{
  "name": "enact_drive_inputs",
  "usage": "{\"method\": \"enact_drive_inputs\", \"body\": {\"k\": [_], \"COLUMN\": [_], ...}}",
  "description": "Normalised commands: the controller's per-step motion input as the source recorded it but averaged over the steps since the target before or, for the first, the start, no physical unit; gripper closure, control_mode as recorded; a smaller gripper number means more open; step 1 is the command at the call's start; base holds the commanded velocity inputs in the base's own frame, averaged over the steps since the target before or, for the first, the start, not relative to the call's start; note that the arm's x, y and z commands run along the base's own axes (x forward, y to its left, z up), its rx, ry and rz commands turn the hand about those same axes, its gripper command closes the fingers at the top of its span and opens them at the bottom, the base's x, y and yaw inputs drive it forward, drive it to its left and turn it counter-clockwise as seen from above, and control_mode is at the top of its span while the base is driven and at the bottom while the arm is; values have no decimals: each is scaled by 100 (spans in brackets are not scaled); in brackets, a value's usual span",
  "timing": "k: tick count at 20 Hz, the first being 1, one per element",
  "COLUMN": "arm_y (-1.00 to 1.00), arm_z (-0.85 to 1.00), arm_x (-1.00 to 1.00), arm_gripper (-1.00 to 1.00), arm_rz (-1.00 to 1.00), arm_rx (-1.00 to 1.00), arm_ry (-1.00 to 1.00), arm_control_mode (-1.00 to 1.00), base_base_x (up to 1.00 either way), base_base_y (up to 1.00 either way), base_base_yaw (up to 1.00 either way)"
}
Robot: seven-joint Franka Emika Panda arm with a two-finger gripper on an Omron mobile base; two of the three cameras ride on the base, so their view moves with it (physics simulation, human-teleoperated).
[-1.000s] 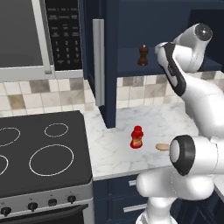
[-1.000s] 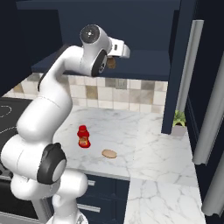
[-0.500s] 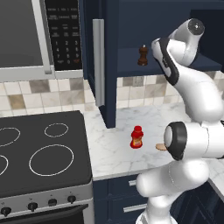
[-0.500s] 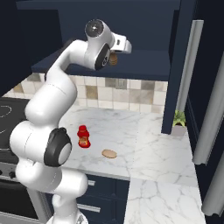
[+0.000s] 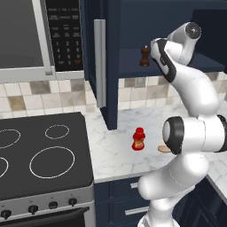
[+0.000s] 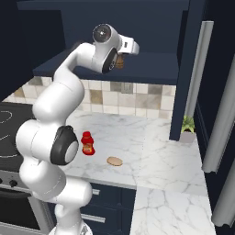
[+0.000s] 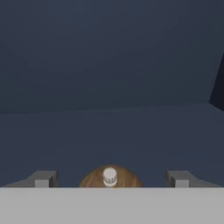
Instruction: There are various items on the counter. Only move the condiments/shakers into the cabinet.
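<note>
The claw (image 7: 109, 180) is standing spread around the tan shaker (image 7: 110, 179) on the cabinet (image 5: 133, 26) shelf; next, the red bottle (image 5: 138, 139) is waiting on the tabletop (image 5: 115, 146).

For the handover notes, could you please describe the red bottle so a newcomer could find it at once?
Start at the white marble counter, right of the black stovetop. The red squeeze bottle stands upright there near the middle. Its neighbour is a flat tan disc; the bottle alone is red, with a yellow label.
</note>
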Motion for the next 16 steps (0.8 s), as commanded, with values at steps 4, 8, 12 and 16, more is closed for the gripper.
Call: {"method": "enact_drive_inputs", "body": {"k": [4, 8, 12, 16], "arm_y": [0, 0, 0, 0], "arm_z": [0, 0, -1, -5], "arm_x": [3, -9, -88, -100], "arm_gripper": [-100, -100, -100, -100], "arm_rz": [0, 0, 0, 0], "arm_rx": [0, 0, 0, 0], "arm_ry": [-2, 0, -4, -4], "arm_control_mode": [-100, -100, -100, -100], "base_base_x": [0, 0, 0, 0], "base_base_y": [0, 0, 0, 0], "base_base_yaw": [0, 0, 0, 0]}}
